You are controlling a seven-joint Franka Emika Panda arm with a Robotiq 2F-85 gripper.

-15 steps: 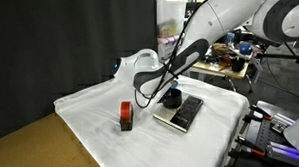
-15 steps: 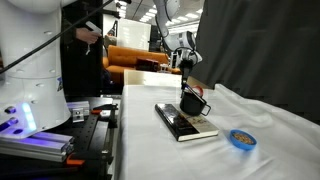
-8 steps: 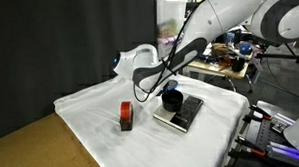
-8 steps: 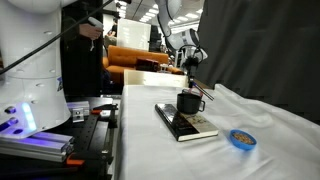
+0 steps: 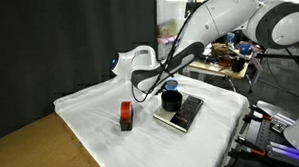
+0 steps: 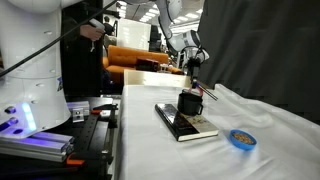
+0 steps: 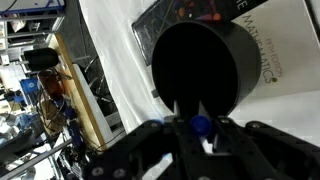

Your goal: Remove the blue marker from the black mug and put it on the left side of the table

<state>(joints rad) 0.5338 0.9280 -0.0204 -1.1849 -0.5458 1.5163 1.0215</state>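
Gripper (image 7: pixel 200 134) jaws pinched the blue marker (image 7: pixel 201 124) by its top end, lower centre, above the black mug (image 7: pixel 195 65); probably light, rigid, slick.

Pale lettering on the dark book (image 7: pixel 285 35) is only partly readable

In an exterior view a red block (image 5: pixel 126 116) stands left of centre and a flat black book (image 5: pixel 183 113) right of centre, a black curtain (image 5: pixel 58 47) filling the left; elsewhere a blue disc (image 6: pixel 241 138) lies lower right, an orange sofa (image 6: pixel 135 57) upper middle.
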